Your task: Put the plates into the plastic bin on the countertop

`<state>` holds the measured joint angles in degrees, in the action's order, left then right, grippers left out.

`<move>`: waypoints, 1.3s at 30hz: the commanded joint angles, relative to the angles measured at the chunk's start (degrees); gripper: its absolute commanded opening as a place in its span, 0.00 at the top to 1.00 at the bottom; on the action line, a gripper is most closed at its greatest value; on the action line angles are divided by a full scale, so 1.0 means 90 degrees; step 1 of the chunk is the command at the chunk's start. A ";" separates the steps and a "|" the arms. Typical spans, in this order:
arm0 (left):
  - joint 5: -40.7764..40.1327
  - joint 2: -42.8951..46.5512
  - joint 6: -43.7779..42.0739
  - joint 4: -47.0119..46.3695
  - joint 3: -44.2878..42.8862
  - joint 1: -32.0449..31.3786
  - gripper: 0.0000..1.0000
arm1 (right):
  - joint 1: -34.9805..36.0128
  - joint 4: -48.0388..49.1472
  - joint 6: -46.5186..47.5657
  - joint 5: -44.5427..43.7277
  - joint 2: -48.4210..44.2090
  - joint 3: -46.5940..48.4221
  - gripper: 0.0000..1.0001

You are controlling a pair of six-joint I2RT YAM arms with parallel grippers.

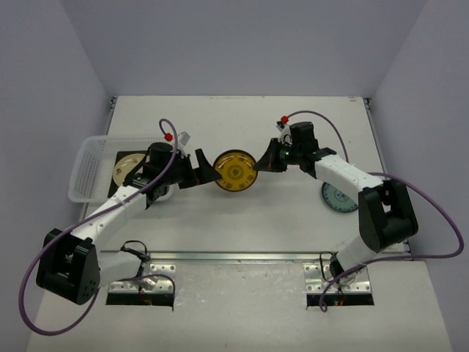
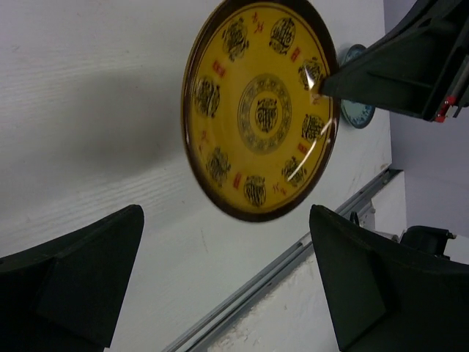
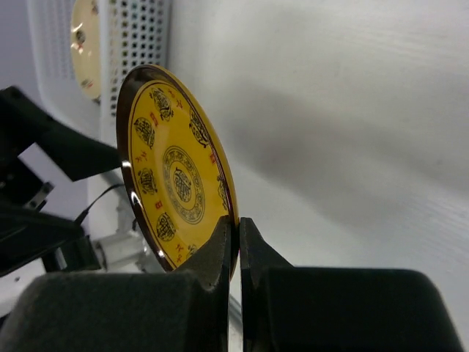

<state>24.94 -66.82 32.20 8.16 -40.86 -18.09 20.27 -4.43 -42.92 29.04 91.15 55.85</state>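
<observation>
Above the worktop (image 1: pixel 293 220), the right tool (image 3: pixel 238 227) pinches the yellow patterned plate (image 1: pixel 234 170) by its rim, aloft; the left tool (image 1: pixel 208 169) gapes wide just beside it. Likely a handover: left must clamp the opposite rim, then reach the plastic bin (image 1: pixel 84 158).

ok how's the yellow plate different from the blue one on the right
The yellow plate has a dark rim and pattern; the blue plate is pale. The yellow plate is pinched at its rim by the right gripper; the blue plate lies flat, untouched. Both are round and outside the bin.
</observation>
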 commanded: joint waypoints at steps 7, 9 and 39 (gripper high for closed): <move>-0.0297 -0.0090 -0.0122 -0.0195 -0.0189 -0.0128 0.93 | 0.0365 0.0943 -0.0461 0.1074 -0.0500 -0.0006 1.00; -0.0754 -0.0004 -0.0124 0.0071 -0.0338 -0.0123 1.00 | 0.0359 0.1017 -0.0449 0.1066 -0.0528 -0.0091 0.98; -0.2176 0.1506 0.1327 0.0868 0.0410 0.4921 0.06 | -0.1256 0.0228 0.0434 0.0406 -0.2372 -0.1879 0.01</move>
<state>2.85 -54.89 45.46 19.03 -36.71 25.71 9.47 -0.95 -41.70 35.78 71.53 38.89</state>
